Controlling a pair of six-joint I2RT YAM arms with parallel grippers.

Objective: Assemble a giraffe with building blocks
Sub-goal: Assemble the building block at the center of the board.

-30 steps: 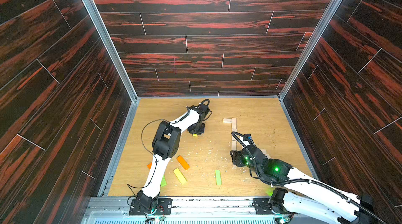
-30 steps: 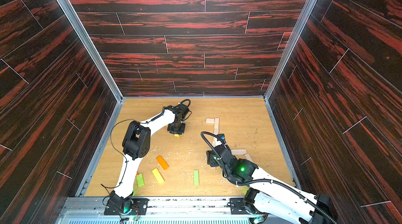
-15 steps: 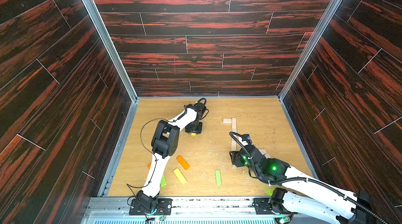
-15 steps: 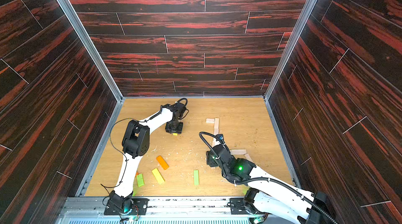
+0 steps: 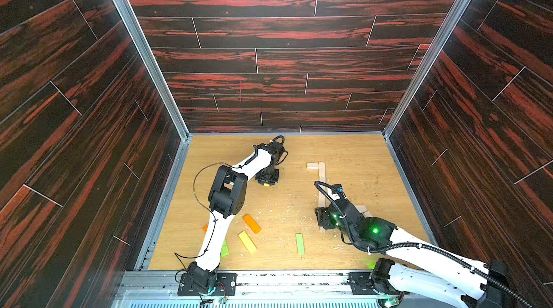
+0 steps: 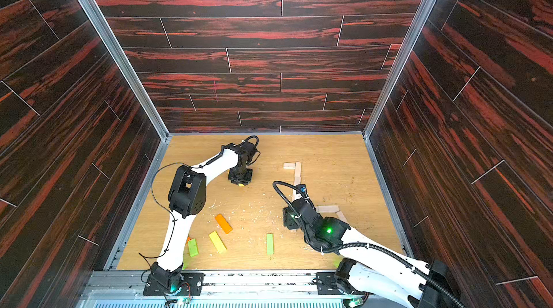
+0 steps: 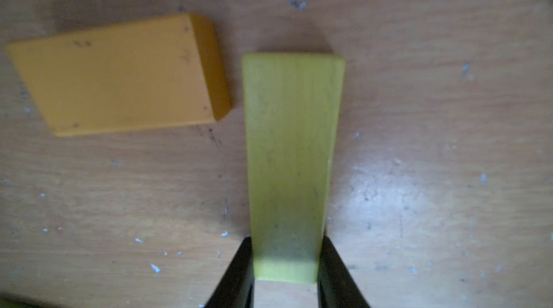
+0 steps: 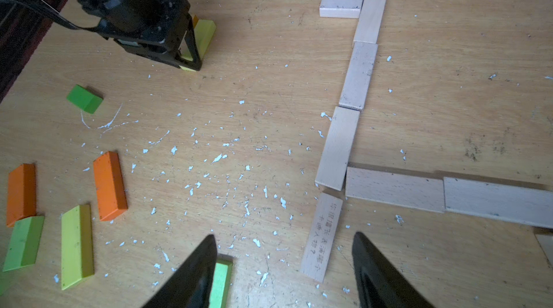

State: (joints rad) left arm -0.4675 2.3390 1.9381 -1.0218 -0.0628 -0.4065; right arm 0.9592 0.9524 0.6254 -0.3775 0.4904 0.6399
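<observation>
The left hand [image 7: 285, 261] pinches one end of a yellow block [image 7: 290, 142] on the desk [image 7: 434, 142]. An orange block [image 7: 119, 76] lies just beside that block's far end. The right hand [image 8: 284, 234] is spread above a printed pale block [image 8: 321, 237], the near end of a line of pale blocks [image 8: 359, 76] running away beyond its fingers.

You got bright, sharp top views. Left wrist cam was dim & soft: yellow-green block [image 7: 290, 157] blurred, w/ a glare patch on the tabletop [image 7: 389, 184] beside it
</observation>
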